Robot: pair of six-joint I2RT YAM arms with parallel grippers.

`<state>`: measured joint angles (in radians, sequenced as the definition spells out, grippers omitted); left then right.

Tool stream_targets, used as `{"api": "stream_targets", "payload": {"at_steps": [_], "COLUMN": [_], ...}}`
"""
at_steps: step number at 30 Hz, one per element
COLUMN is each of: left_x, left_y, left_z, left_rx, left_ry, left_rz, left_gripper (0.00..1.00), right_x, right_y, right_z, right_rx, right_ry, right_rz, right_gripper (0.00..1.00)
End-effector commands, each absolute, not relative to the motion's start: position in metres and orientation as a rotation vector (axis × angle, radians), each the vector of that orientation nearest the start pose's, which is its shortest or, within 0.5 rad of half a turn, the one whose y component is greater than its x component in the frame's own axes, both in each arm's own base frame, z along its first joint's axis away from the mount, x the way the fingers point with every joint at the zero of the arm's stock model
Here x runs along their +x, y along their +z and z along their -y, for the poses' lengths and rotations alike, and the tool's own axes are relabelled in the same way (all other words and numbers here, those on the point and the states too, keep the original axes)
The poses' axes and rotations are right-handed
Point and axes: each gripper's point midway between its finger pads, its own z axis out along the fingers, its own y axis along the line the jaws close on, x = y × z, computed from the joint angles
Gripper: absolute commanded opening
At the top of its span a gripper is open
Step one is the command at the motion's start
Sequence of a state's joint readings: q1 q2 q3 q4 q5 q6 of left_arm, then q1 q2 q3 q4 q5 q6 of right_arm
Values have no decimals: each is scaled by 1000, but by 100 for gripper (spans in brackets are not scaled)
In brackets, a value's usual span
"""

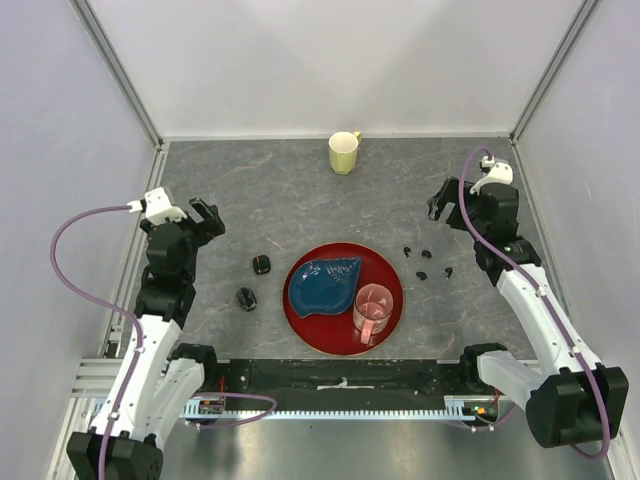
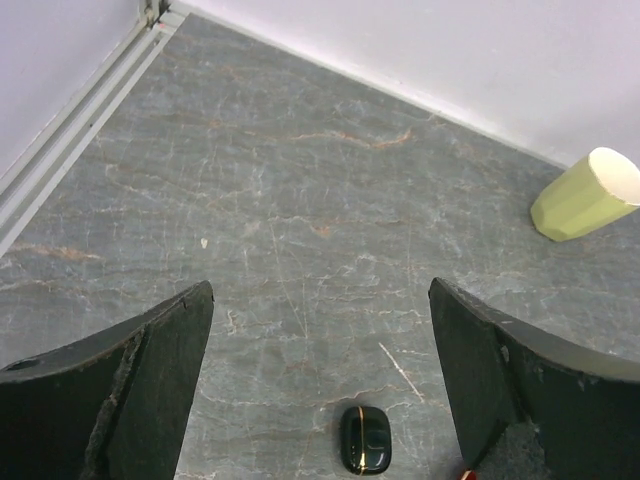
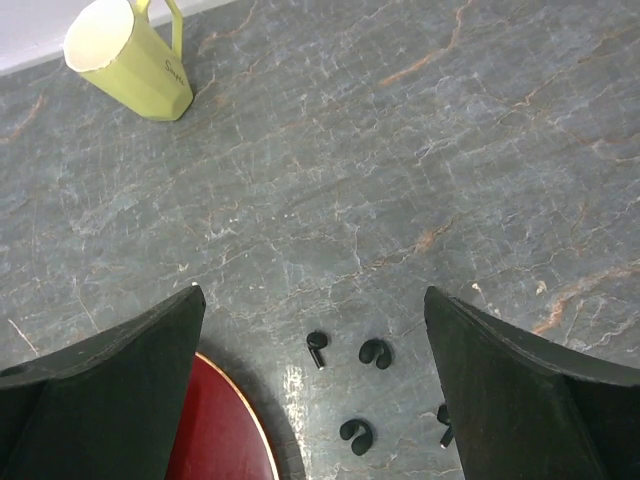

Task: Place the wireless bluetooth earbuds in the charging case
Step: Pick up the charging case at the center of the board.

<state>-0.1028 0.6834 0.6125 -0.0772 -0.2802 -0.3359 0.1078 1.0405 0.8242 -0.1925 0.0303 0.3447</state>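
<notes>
Over the table point(image 1: 300, 190), left hand point(image 2: 320, 290) hangs spread near a case point(image 2: 365, 440), right hand point(image 3: 312, 292) spread near 4 earbuds point(image 3: 375, 352).

Grey, marble-veined tabletop point(image 1: 300, 190), walled in pale panels on three sides. Near the far edge, just right of centre, a pale yellow-green mug point(image 1: 343, 153), well apart from all else. In the near middle, a round red plate point(image 1: 388, 272). Left of the plate, a small black case point(image 1: 262, 264) just beside its rim and a second black case point(image 1: 246, 298) a little nearer and further left, the two apart. Right of the plate, four tiny black earbuds point(image 1: 408, 251), point(image 1: 426, 253), point(image 1: 422, 275), point(image 1: 445, 271), loosely clustered, none touching.
</notes>
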Motion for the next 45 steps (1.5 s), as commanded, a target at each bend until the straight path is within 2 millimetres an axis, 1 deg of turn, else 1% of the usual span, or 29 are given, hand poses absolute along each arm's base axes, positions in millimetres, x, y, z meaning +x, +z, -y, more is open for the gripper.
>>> {"api": "stream_targets", "payload": {"at_steps": [1, 2, 3, 4, 6, 7, 8, 10, 14, 16, 18, 19, 20, 21, 22, 23, 24, 25, 26, 29, 31, 32, 35, 36, 37, 38, 39, 42, 45], "left_x": [311, 311, 311, 309, 309, 308, 307, 304, 309, 312, 318, 321, 321, 323, 323, 323, 320, 317, 316, 311, 309, 307, 307, 307, 304, 305, 304, 305, 305], "left_y": [262, 262, 270, 266, 265, 263, 255, 244, 237, 232, 227, 224, 217, 215, 214, 210, 199, 193, 196, 189, 185, 182, 182, 183, 178, 188, 190, 194, 182], "left_z": [-7, -7, -2, 1, 4, 7, 12, 13, 20, 22, 25, 25, 29, 33, 37, 39, 38, 37, 40, 43, 46, 50, 50, 49, 48, 46, 46, 48, 48], "left_rx": [-429, -403, -345, -338, -389, -398, -400, -463, -417, -406, -400, -416, -417, -404, -391, -389, -427, -459, -459, -464, -427, -395, -365, -350, -361, -373, -377, -343, -341], "left_ry": [-76, -59, -65, -77, -123, -149, -183, -210, -224, -231, -242, -251, -275, -296, -316, -325, -324, -322, -340, -351, -358, -376, -363, -351, -338, -330, -330, -325, -303], "left_rz": [-1656, -1671, -1674, -1703, -1697, -1702, -1721, -1749, -1773, -1789, -1791, -1782, -1795, -1802, -1810, -1825, -1862, -1888, -1896, -1939, -1955, -1968, -1975, -1976, -2010, -2003, -2016, -2044, -2120], "left_gripper": [95, 95, 95, 95, 95, 100, 100, 100, 100, 100, 100, 100, 100, 100, 100, 100, 100, 99, 99, 99, 99, 99, 99, 99, 99, 99, 99, 99, 99], "right_x": [355, 355, 355, 357, 357, 358, 359, 359, 359, 361, 361, 358, 356, 349, 345, 342, 339, 338, 338, 341, 343, 343, 338, 332, 327, 323, 316, 308, 306], "right_y": [259, 260, 262, 267, 271, 275, 277, 281, 283, 285, 283, 267, 260, 261, 255, 256, 264, 271, 273, 280, 290, 291, 295, 296, 297, 297, 299, 289, 274], "right_z": [-39, -37, -34, -34, -35, -36, -36, -41, -54, -54, -48, -41, -36, -39, -42, -39, -37, -35, -32, -21, -19, -21, -39, -40, -43, -47, -51, -62, -69], "right_rx": [305, 328, 336, 328, 297, 288, 284, 276, 231, 230, 290, 341, 404, 375, 346, 357, 371, 364, 369, 385, 385, 384, 326, 331, 365, 346, 327, 285, 244], "right_ry": [252, 243, 230, 224, 217, 218, 220, 244, 317, 319, 299, 266, 263, 283, 293, 281, 280, 270, 247, 172, 165, 174, 279, 296, 335, 359, 384, 438, 457], "right_rz": [-1852, -1851, -1848, -1848, -1856, -1864, -1865, -1867, -1866, -1859, -1861, -1880, -1870, -1855, -1858, -1849, -1830, -1826, -1824, -1828, -1815, -1818, -1831, -1824, -1819, -1819, -1812, -1880, -1950], "right_gripper": [98, 98, 98, 98, 98, 98, 98, 98, 98, 98, 98, 98, 98, 97, 98, 98, 98, 98, 98, 98, 98, 98, 98, 98, 98, 98, 98, 98, 98]}}
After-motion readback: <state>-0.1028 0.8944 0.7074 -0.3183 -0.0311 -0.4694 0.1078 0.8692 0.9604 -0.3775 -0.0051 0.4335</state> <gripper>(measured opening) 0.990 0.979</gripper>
